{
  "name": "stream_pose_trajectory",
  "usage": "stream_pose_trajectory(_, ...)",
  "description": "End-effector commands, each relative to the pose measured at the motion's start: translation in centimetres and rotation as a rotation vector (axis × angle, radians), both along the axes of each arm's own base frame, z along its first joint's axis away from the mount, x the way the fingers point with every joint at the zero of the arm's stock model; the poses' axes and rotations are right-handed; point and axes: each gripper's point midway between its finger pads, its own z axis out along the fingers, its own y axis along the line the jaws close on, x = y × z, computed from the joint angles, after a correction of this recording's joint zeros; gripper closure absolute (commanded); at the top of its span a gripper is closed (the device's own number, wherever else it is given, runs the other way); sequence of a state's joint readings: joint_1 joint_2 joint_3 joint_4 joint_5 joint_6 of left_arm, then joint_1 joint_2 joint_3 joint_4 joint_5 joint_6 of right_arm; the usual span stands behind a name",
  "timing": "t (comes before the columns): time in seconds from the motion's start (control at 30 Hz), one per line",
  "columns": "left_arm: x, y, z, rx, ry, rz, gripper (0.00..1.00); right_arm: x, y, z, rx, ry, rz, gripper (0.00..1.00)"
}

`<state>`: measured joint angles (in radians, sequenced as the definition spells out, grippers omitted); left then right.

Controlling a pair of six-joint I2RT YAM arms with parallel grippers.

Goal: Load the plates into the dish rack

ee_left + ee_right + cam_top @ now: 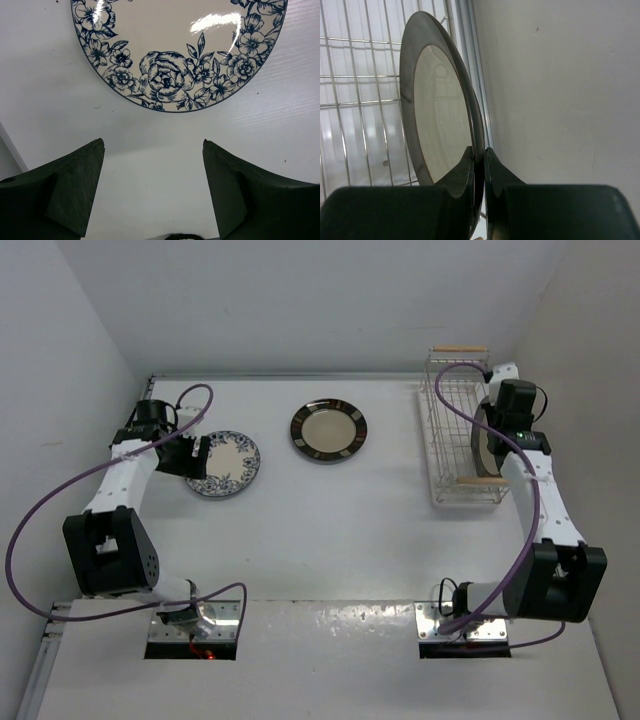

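Observation:
The blue floral plate (223, 464) lies flat on the table at the left; it fills the top of the left wrist view (175, 55). My left gripper (192, 455) is open at its left edge, apart from it (152, 150). The plate with the dark brown patched rim (328, 430) lies flat at the table's middle back. My right gripper (497, 445) is shut on the rim of the grey-brown rimmed plate (437, 105), holding it on edge over the white wire dish rack (450, 455). That plate shows edge-on in the top view (484, 445).
The rack stands at the back right, close to the right wall (560, 75), with wooden handles at its far (459, 349) and near (474, 482) ends. Purple cables loop from both arms. Two metal mounting plates lie at the table's near edge.

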<state>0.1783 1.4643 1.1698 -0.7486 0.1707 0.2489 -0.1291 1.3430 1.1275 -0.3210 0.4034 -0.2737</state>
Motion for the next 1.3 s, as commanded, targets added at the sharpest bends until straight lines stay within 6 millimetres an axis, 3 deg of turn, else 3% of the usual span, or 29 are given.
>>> stream_pose_trajectory(0.0, 0.8, 0.0, 1.4, -0.019, -0.037, 0.003, 0.16, 1.3, -1.7, 6.7, -0.096, -0.246, -0.052, 1.00)
stream_pose_trajectory(0.17, 0.9, 0.0, 1.1, -0.021, -0.028, 0.003, 0.16, 1.3, -1.4, 6.5, -0.085, -0.249, -0.038, 1.00)
stream_pose_trajectory(0.37, 0.9, 0.0, 1.1, -0.021, -0.028, 0.003, 0.15, 1.2, -0.9, 2.8, 0.021, -0.158, -0.049, 0.95)
stream_pose_trajectory(0.47, 0.9, 0.0, 1.1, -0.021, -0.028, 0.003, 0.15, 1.0, -0.9, 1.7, 0.060, -0.129, -0.067, 0.79)
stream_pose_trajectory(0.5, 0.9, 0.0, 1.1, -0.021, -0.028, 0.003, 0.15, 0.9, -0.9, 1.7, 0.068, -0.132, -0.070, 0.63)
stream_pose_trajectory(0.63, 0.9, 0.0, 1.1, -0.021, -0.028, 0.003, 0.15, 1.3, -0.5, 2.7, 0.088, -0.152, -0.049, 0.45)
stream_pose_trajectory(0.73, 1.1, 0.1, 1.4, -0.014, -0.037, -0.005, 0.15, 2.2, 0.3, 5.7, 0.115, -0.208, -0.007, 0.28)
stream_pose_trajectory(0.77, 1.1, 0.1, 1.4, -0.009, -0.038, -0.013, 0.15, 2.8, 0.9, 7.5, 0.134, -0.253, 0.006, 0.24)
stream_pose_trajectory(0.8, 1.3, 0.2, 1.8, -0.007, -0.049, -0.013, 0.15, 2.8, 1.7, 7.8, 0.159, -0.243, 0.032, 0.20)
stream_pose_trajectory(0.87, 1.5, 0.4, 2.1, 0.008, -0.057, -0.017, 0.15, 4.3, 5.2, 11.5, 0.257, -0.333, 0.128, 0.16)
stream_pose_trajectory(0.93, 2.0, 0.6, 2.9, 0.018, -0.079, -0.026, 0.15, 5.3, 9.4, 11.9, 0.424, -0.350, 0.200, 0.18)
stream_pose_trajectory(0.97, 2.5, 0.7, 3.1, 0.020, -0.085, -0.026, 0.15, 5.7, 12.8, 12.0, 0.499, -0.340, 0.307, 0.24)
stream_pose_trajectory(1.0, 2.7, 0.5, 3.5, 0.013, -0.097, -0.032, 0.15, 6.1, 16.5, 10.8, 0.555, -0.294, 0.388, 0.35)
stream_pose_trajectory(1.03, 2.8, 0.5, 3.3, 0.010, -0.086, -0.032, 0.15, 6.2, 18.6, 9.6, 0.631, -0.266, 0.412, 0.70)
stream_pose_trajectory(1.07, 3.0, 0.5, 3.3, 0.005, -0.085, -0.024, 0.15, 6.6, 23.7, 6.6, 0.712, -0.161, 0.519, 0.82)
stream_pose_trajectory(1.1, 3.1, 0.6, 3.7, 0.006, -0.089, -0.024, 0.15, 6.6, 25.0, 5.4, 0.741, -0.125, 0.526, 0.85)
stream_pose_trajectory(1.13, 3.1, 0.4, 3.8, -0.002, -0.091, -0.030, 0.15, 6.8, 26.1, 4.4, 0.799, -0.099, 0.499, 0.85)
stream_pose_trajectory(1.17, 3.1, 0.4, 3.8, -0.003, -0.091, -0.030, 0.15, 7.4, 28.7, 0.9, 0.820, -0.013, 0.495, 0.66)
stream_pose_trajectory(1.23, 2.9, 0.5, 3.6, 0.006, -0.080, -0.024, 0.15, 8.0, 30.1, -1.0, 0.882, 0.018, 0.429, 0.43)
stream_pose_trajectory(1.27, 2.9, 0.5, 3.6, 0.006, -0.080, -0.023, 0.15, 9.2, 31.0, -3.5, 0.892, 0.038, 0.404, 0.32)
